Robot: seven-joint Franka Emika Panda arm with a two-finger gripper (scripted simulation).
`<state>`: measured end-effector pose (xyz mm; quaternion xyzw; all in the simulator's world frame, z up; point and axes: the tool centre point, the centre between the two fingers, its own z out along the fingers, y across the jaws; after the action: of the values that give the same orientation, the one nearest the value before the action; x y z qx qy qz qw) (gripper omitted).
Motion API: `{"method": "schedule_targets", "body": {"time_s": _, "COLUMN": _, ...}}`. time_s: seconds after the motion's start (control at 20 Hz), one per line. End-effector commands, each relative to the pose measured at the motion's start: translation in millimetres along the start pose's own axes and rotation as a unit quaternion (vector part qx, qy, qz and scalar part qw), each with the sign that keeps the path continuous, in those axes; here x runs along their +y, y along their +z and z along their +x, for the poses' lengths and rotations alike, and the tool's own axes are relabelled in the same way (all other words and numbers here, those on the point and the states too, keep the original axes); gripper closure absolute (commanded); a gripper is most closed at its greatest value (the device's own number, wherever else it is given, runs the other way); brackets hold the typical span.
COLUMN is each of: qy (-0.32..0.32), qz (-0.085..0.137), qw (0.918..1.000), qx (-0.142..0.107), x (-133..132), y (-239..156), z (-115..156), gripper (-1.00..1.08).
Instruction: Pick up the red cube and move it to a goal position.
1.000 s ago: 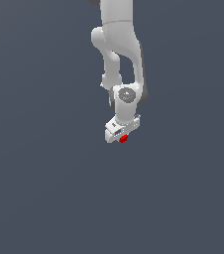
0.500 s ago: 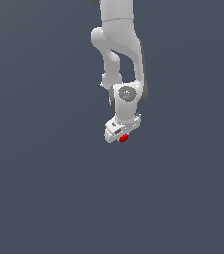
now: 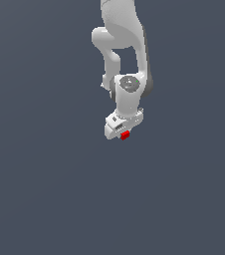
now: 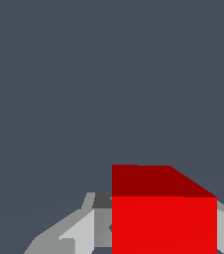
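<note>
**Cube at the tip of the down-pointing tool**

Exterior view: the white arm (image 3: pixel 122 47) comes in from 12 o'clock at the frame's top edge, bends through an elbow and drops almost straight down to a round wrist joint near the centre. Below that joint hangs the tool (image 3: pixel 122 132), tilted slightly so its lower end leans toward 7 o'clock. The cube (image 3: pixel 125 135) sits at the tool's tip, at about 6 o'clock from the white hand body and touching it. It is a small red block, much smaller than the tool. Its faces look equal, so no long axis can be made out; its visible edges are turned a little off the frame's axes, following the tool's tilt. The background is a flat grey-blue with no visible edge or shadow, so whether the cube rests on a worktop or is lifted cannot be told from this view.

Wrist view: the cube (image 4: pixel 163 223) fills the area from 5 to 6 o'clock, with a bright red face toward the camera and a darker red face above it, receding. Pale grey fingers (image 4: pixel 82 233) flank it on both sides, close against its side faces. The tool appears pinched on the cube, fingers pressed to opposite sides. The rest is plain grey-blue.
</note>
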<state>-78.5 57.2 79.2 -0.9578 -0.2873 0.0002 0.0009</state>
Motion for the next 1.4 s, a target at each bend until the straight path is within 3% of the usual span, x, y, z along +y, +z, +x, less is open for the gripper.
{"method": "schedule_targets", "body": {"time_s": 0.0, "qy": 0.000, "qz": 0.000, "qw": 1.0000, "qx": 0.001, "x": 2, "y": -21, "z": 5, "gripper": 1.08}}
{"method": "schedule_targets", "body": {"time_s": 1.35, "qy": 0.000, "qz": 0.000, "qw": 1.0000, "qx": 0.000, "x": 38, "y": -283, "z": 65, "gripper": 1.08}}
